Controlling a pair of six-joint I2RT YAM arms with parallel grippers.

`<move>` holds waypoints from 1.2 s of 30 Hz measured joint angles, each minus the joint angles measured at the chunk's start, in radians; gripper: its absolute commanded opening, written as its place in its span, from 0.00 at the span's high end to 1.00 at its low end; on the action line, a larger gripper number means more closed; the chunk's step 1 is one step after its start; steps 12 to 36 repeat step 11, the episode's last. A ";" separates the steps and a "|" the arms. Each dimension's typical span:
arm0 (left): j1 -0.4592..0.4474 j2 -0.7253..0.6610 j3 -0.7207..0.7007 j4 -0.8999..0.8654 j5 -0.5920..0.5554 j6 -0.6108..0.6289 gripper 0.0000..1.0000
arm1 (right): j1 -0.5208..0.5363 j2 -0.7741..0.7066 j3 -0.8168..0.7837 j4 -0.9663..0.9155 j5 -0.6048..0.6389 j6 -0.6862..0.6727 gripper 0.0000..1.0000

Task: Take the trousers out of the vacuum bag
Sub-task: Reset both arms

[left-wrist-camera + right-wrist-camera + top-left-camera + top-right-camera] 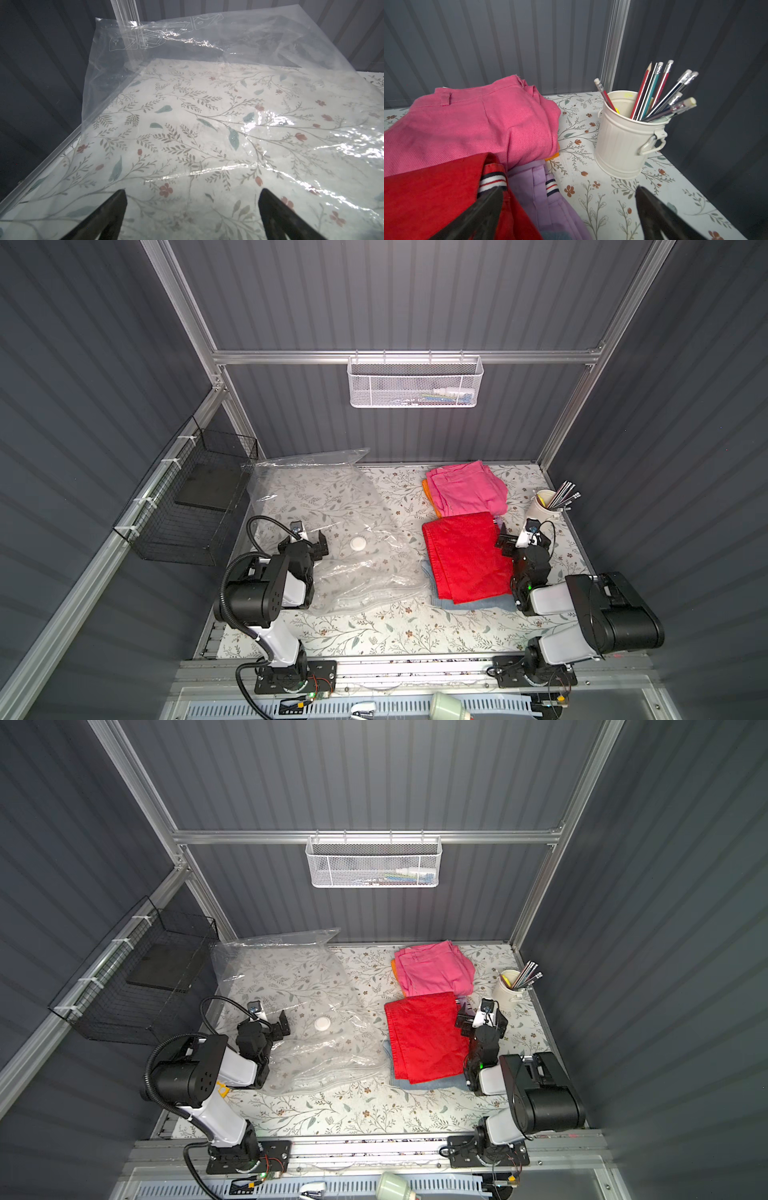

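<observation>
The vacuum bag lies flat and see-through on the left half of the table, its white valve disc facing up; nothing coloured shows inside it. Outside it on the right lie the trousers: a hot pink pair over an orange one, and a red pair over a light blue one. A lilac pair peeks out beside the red pair. My left gripper hovers open over the bag. My right gripper stands open at the red pair's right edge.
A cream pencil cup stands at the right edge, close behind the right gripper. A black wire basket hangs off the left wall and a white mesh basket off the back rail. The bag's far end curls up against the back wall.
</observation>
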 measured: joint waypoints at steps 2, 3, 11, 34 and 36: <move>0.000 0.000 0.000 0.002 0.000 0.000 0.00 | 0.000 0.000 -0.002 0.008 -0.002 0.000 0.01; 0.000 0.000 0.000 0.002 -0.001 0.000 0.00 | 0.000 0.001 -0.003 0.013 -0.003 0.000 0.01; 0.000 0.000 0.006 -0.013 -0.004 -0.003 0.00 | -0.002 0.002 -0.002 0.007 -0.016 0.000 0.01; 0.000 0.000 0.006 -0.013 -0.004 -0.003 0.00 | -0.002 0.002 -0.002 0.007 -0.016 0.000 0.01; 0.000 0.000 0.006 -0.013 -0.004 -0.003 0.00 | -0.002 0.002 -0.002 0.007 -0.016 0.000 0.01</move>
